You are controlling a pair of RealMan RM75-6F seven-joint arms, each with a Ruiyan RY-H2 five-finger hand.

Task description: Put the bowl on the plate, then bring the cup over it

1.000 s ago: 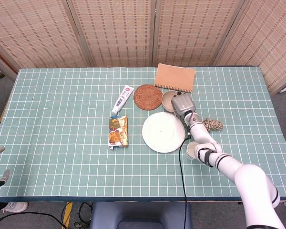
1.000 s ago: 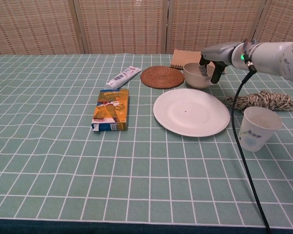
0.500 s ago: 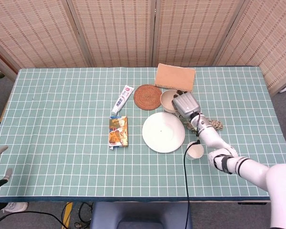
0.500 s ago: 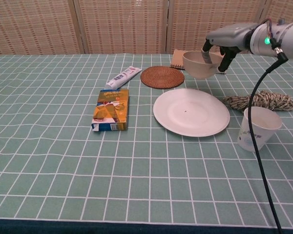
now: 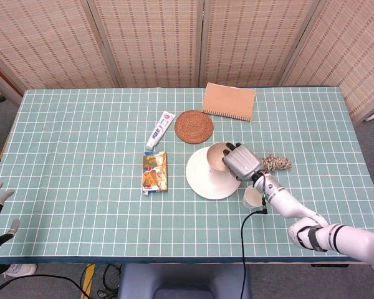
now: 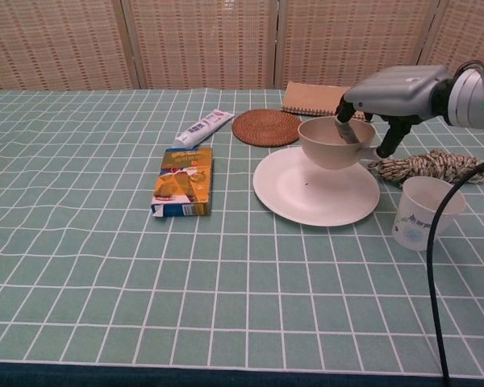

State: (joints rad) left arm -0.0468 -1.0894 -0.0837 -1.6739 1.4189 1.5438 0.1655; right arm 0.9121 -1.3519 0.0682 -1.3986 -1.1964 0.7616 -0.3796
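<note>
Our right robot hand [image 6: 385, 101] grips the bowl [image 6: 331, 143] by its rim, poised above the plate [image 6: 306, 193], near the cup [image 6: 423, 213].

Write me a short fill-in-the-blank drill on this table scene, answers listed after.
1. The right hand holds the ____ by its rim.
2. The bowl hangs above the white ____.
3. The cup stands upright on the table, to the right of the ____ in the chest view.
4. The woven coaster lies between the toothpaste tube and the ____.

Answers: bowl; plate; plate; notebook
</note>
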